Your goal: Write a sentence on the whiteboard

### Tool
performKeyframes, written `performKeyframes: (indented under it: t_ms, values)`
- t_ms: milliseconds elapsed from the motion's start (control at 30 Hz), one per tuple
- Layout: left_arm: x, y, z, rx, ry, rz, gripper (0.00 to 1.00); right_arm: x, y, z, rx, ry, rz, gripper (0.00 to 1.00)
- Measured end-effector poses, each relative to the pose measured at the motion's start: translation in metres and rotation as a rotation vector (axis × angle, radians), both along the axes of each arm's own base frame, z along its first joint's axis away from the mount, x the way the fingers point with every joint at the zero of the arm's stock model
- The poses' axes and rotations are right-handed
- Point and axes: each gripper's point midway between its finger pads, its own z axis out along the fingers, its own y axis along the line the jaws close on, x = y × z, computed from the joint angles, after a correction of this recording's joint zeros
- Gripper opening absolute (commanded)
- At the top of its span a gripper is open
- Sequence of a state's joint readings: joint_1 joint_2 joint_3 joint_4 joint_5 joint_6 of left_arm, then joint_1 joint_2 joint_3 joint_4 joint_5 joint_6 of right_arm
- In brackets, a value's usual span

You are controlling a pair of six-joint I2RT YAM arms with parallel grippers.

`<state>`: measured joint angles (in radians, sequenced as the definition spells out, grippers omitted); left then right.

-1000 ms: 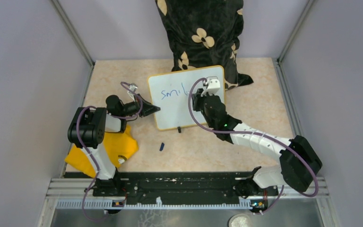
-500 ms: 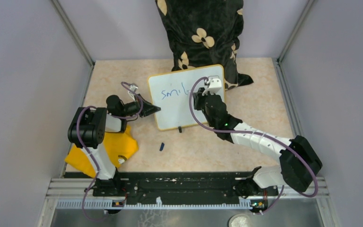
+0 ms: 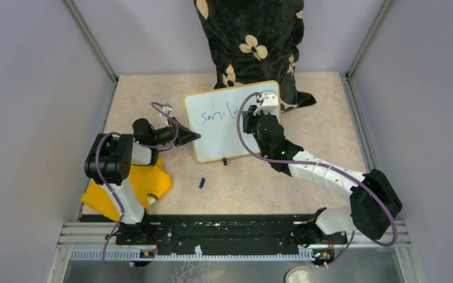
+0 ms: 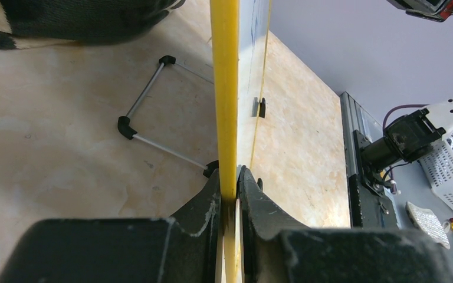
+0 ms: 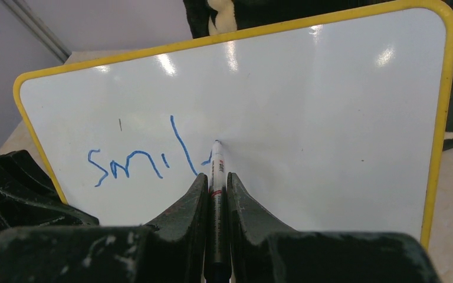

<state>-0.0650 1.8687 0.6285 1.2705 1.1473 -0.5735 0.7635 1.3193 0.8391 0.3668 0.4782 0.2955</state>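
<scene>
The whiteboard (image 3: 218, 138) stands toward the far middle of the bench (image 3: 324, 112), just in front of a dark flowered cloth (image 3: 250, 41). The left claw (image 4: 230, 191) is pressed onto the board's yellow left rim, pinching it from both faces. In that wrist's view the board runs straight away from the claw, seen edge-on. The right claw (image 5: 215, 180) is over the board's right half, squeezed on a marker (image 5: 217, 168). The marker's tip touches the white face just right of the blue writing (image 5: 135, 160), which reads "smil" plus the start of one more letter. A yellow cloth (image 3: 135, 183) lies on the near left of the bench, beside the left arm. A small blue piece (image 3: 202, 183) lies apart on the bench in front of the board.
</scene>
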Motion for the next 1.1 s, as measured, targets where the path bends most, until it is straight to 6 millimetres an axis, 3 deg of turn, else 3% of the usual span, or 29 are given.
performKeyframes:
  t_ms: [800,1100]
  values:
    - [0.000,0.000,-0.001,0.002,0.009,-0.003,0.00,0.003,0.012,0.002,0.009,0.005,0.040,0.00]
    - [0.000,0.000,-0.001,0.002,0.012,-0.003,0.00,-0.007,0.010,-0.016,0.007,0.039,0.064,0.00]
